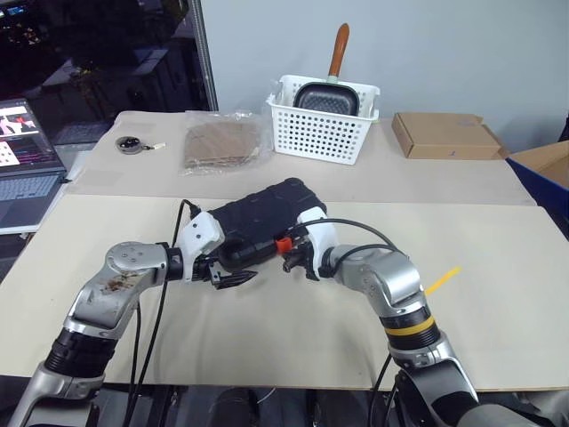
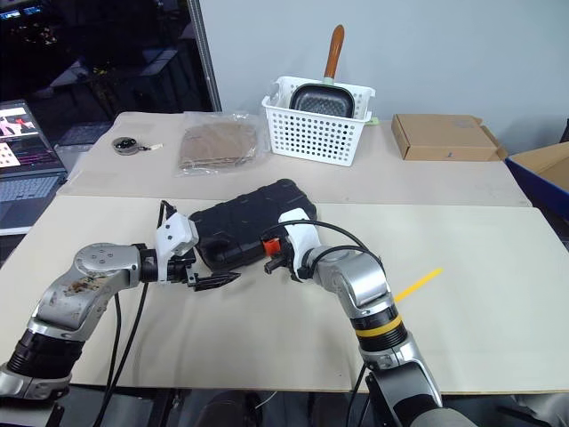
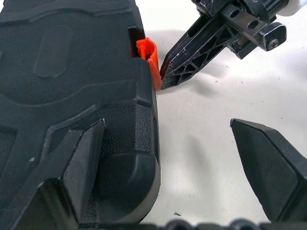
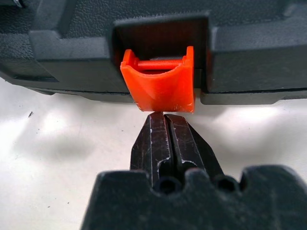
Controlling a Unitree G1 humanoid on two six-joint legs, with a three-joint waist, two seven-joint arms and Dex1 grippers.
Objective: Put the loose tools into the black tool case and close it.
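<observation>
At about nine o'clock of the table's middle, the left gripper (image 1: 233, 278) sits with its jaws spread wide and nothing between them, one finger (image 3: 79, 167) laid against the near corner of the black tool case (image 1: 260, 222), probably to brace the shell so it cannot slide while the latch is worked. The case itself lies lid down at the centre of the table (image 1: 293, 347), slanting from seven o'clock toward one o'clock, so the tools are presumably already inside. At its near long edge, around five o'clock of the case, the orange latch (image 4: 158, 84) hangs unfastened. The right gripper (image 4: 165, 125), fingers pinched together and holding nothing, has its joined tips at the latch's lower lip, a stance that suits pushing the tab home to lock the case.
</observation>
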